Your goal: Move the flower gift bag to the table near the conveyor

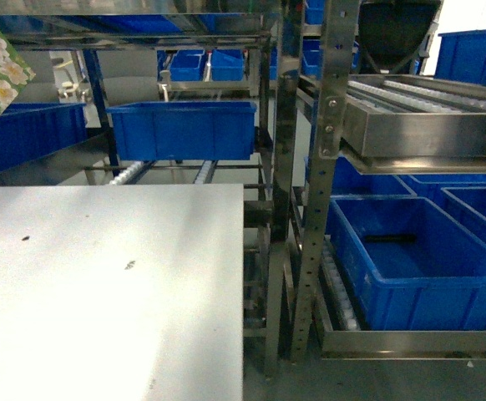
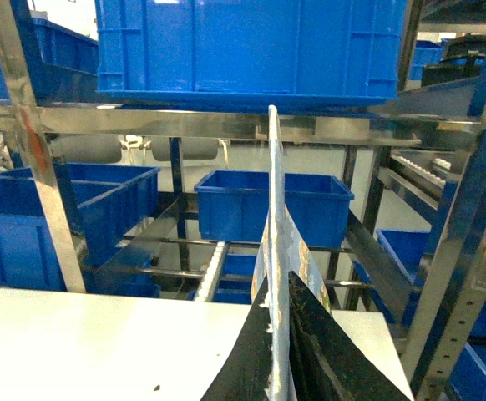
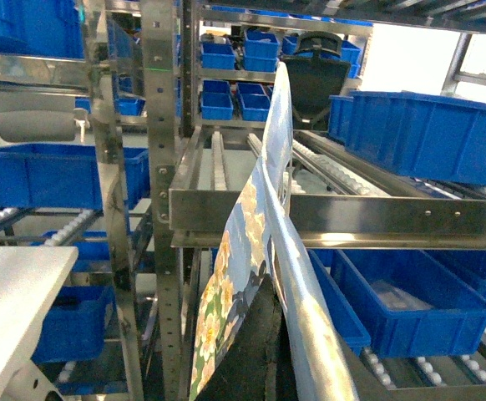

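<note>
The flower gift bag (image 3: 255, 276) hangs in the air, pinched along its edges by the left tool (image 2: 278, 359) and right tool (image 3: 264, 351), above the white table (image 1: 101, 292) beside the conveyor (image 1: 427, 109) holding blue bins (image 1: 410, 259).

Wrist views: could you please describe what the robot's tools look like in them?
Only the tips show. The left tool has two matte black fingers, wedge-shaped and narrowing towards the tips, with pale scuff specks along their inner edges. Of the right tool, just one dark black piece is visible. No cables or markings can be seen, and the head view shows neither arm.
</note>
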Tool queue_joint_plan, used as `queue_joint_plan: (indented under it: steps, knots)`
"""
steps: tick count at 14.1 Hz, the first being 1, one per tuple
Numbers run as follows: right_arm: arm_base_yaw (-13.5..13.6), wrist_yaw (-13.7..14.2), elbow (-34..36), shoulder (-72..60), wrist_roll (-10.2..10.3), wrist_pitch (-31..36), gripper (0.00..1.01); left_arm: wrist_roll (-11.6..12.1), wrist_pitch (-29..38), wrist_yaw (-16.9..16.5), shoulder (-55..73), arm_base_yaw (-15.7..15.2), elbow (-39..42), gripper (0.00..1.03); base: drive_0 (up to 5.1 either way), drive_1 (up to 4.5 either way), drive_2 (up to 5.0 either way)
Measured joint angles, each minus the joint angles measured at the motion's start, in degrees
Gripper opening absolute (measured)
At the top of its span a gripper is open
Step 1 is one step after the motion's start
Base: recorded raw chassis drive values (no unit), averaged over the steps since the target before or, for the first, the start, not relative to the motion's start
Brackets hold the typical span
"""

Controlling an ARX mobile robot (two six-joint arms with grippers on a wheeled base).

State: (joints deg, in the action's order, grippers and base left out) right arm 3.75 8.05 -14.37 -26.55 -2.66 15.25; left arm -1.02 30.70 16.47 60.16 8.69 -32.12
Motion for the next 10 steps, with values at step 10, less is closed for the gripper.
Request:
queue_joint_plan:
  steps: [10]
  knots:
    - [0.0,0.0,0.0,0.0,0.0,0.0,0.02,0.0,-0.1,0.0,0.0,-0.1,0.0,0.03,-5.1,2.35,2.4]
